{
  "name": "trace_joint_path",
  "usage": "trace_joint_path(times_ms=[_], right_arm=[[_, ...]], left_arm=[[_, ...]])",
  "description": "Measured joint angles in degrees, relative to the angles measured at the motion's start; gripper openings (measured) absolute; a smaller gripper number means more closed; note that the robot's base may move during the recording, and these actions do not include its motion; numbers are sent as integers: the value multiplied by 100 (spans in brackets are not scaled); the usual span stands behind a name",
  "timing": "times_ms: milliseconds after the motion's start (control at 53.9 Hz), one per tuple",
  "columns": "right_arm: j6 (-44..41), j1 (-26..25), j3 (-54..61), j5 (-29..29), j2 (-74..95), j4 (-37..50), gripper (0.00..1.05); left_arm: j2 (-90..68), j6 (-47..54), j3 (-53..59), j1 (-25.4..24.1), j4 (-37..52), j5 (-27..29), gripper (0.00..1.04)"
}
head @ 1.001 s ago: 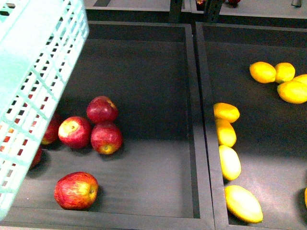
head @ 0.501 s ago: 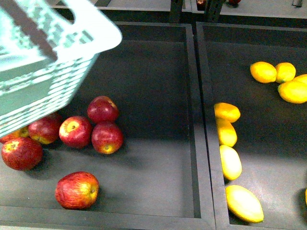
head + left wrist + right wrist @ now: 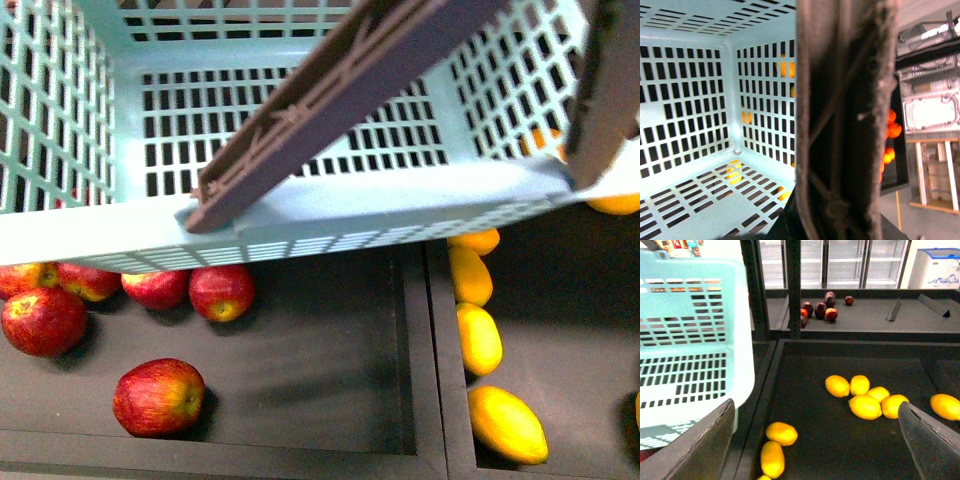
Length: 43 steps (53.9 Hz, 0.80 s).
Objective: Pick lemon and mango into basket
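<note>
The basket (image 3: 330,205) hangs tilted in the air, its open top turned toward the front camera, and it covers the upper half of that view. Under it lie two dark bins side by side, one (image 3: 330,390) below the basket's left and middle part and the other (image 3: 585,330) below its right corner. One brown handle (image 3: 330,90) slants across the basket's mouth, and a second handle (image 3: 612,90) stands at its right end. In the left wrist view a handle fills the middle of the picture against the basket's slotted inside. A dark finger edge can be made out there at the bottom, and the left gripper is clenched on the handle. The right gripper (image 3: 815,407) is close beside the basket over the right-hand bin, its two dark fingers (image 3: 707,445) spread wide with nothing between them. A row of mangoes (image 3: 479,338) lies on the bin floor outside the basket, running out from under its right corner along the bin's wall. Red apples (image 3: 158,397) lie outside it too, most of them just under its near rim and one farther out from it. The lemons (image 3: 865,407) sit in a loose cluster on the floor of the right-hand bin, beyond the mangoes from the basket. In the front view only one lemon edge peeks out beneath the basket's right corner.
</note>
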State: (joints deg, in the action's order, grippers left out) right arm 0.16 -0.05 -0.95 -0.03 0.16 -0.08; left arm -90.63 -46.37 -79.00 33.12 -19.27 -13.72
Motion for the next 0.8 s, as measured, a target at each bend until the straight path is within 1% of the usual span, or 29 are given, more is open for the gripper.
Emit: trace_joint_path(times_ms=[130, 297, 315, 352, 371, 389, 426, 445, 463, 482, 501, 575, 667, 686, 742, 797], right_arm=[[0, 0, 0, 2, 0, 0, 96], [2, 0, -4, -4, 11, -11, 96], [98, -7, -22, -42, 52, -74, 96], [356, -74, -205, -229, 249, -564, 96], [592, -170, -354, -310, 470, -942, 96], [728, -232, -431, -372, 590, -1104, 96], [1427, -660, -728, -763, 1224, -1690, 96], [1624, -866, -772, -896, 1434, -1729, 96], [1794, -1209, -807, -1117, 1711, -1674, 96], [1908, -1447, -822, -1261, 1891, -1580, 96], [1941, -1561, -828, -1331, 1971, -1521, 96], [1932, -2549, -933, -1633, 2830, -767, 96], [1733, -3237, -1060, -1674, 3866, 98, 96], [1668, -3456, -1132, -1672, 4343, 452, 96], [1633, -3858, -1384, -1593, 5523, 1244, 96], [1639, -4068, -1764, -1399, 6782, 1939, 96]], left_arm=[[0, 92, -2, 181, -24, -201, 4], [0, 129, -2, 140, -24, -83, 4], [0, 129, -2, 138, -24, -76, 4], [0, 129, -2, 125, -24, -55, 4], [0, 133, -2, 116, -24, -31, 4], [0, 136, -2, 111, -24, -17, 4], [0, 144, -2, 107, -24, 15, 4], [0, 157, -2, 109, -24, 9, 4], [0, 173, -2, 116, -24, 9, 4], [0, 177, -2, 116, -24, -4, 4], [0, 177, -2, 116, -24, -9, 4], [0, 155, -2, 116, -24, -50, 4], [0, 168, -2, 120, -24, -107, 4], [0, 164, -2, 122, -24, -114, 4], [0, 155, -2, 127, -24, -120, 4], [0, 160, -2, 127, -24, -103, 4]])
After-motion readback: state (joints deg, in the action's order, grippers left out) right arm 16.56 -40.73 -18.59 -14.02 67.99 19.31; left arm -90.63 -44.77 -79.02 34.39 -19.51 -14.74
